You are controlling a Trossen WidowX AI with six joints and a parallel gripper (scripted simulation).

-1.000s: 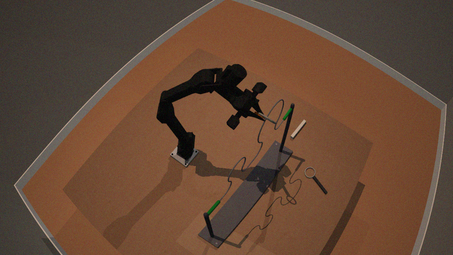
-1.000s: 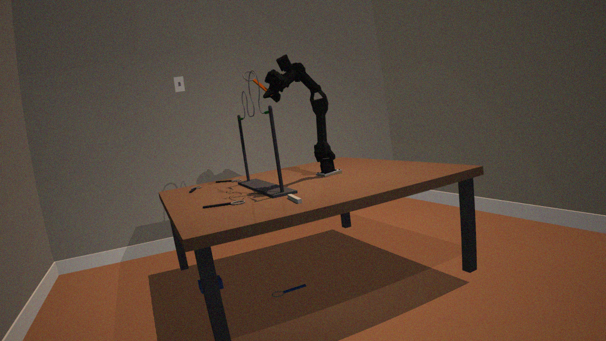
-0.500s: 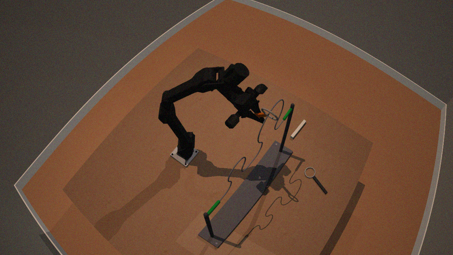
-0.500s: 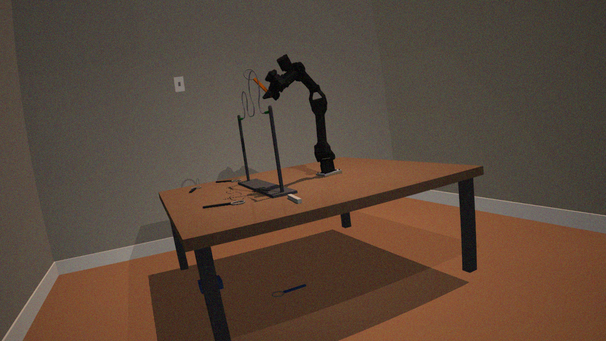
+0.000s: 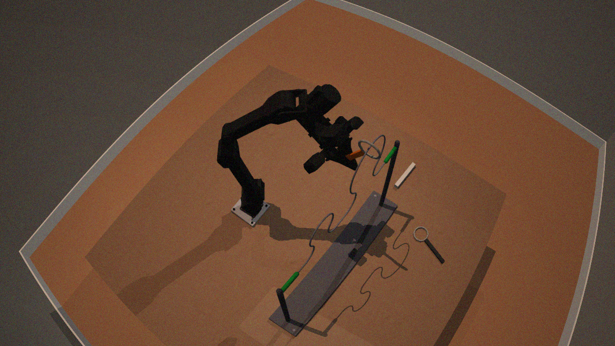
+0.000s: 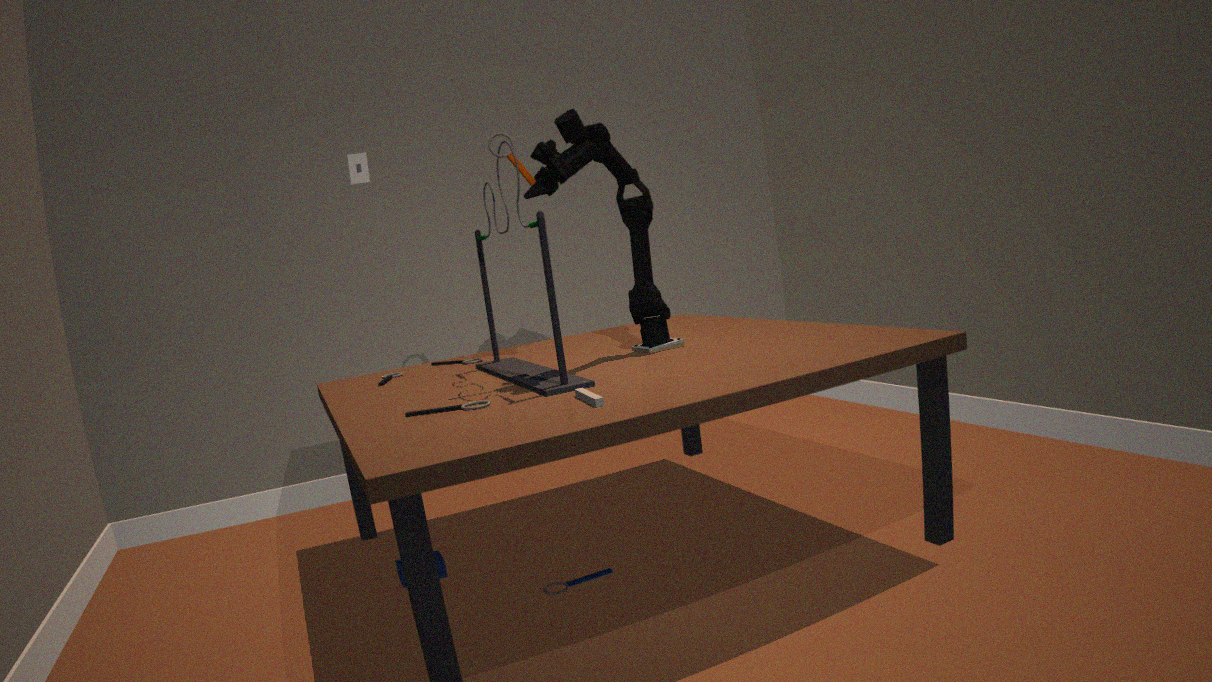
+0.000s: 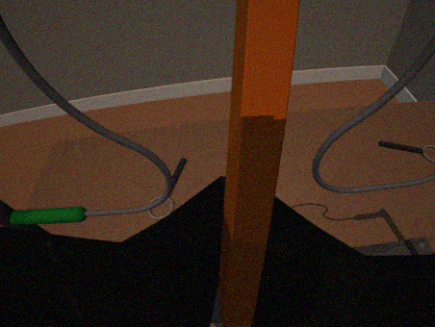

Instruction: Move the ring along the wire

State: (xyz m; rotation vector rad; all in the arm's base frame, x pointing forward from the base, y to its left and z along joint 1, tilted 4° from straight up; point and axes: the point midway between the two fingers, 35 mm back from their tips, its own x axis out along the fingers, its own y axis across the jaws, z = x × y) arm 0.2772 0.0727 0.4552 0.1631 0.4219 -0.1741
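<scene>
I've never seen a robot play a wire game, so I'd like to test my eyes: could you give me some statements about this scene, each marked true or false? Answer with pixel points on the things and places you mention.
1. The tool (image 5: 351, 160) (image 6: 533, 190) is closed on the orange handle (image 5: 354, 154) (image 6: 521, 169) (image 7: 262, 96). True.
2. The ring (image 5: 359, 144) (image 6: 489, 145) hangs at one of the green parts. False: it is up by the grey part of the wire.
3. The white block (image 5: 405, 175) (image 6: 589, 396) stands on the rig's base plate (image 5: 318, 266) (image 6: 576, 384). False: it lies beside the plate.
4. A blue ring-tipped stick (image 6: 589, 578) lies beneath the table (image 6: 678, 407). True.
</scene>
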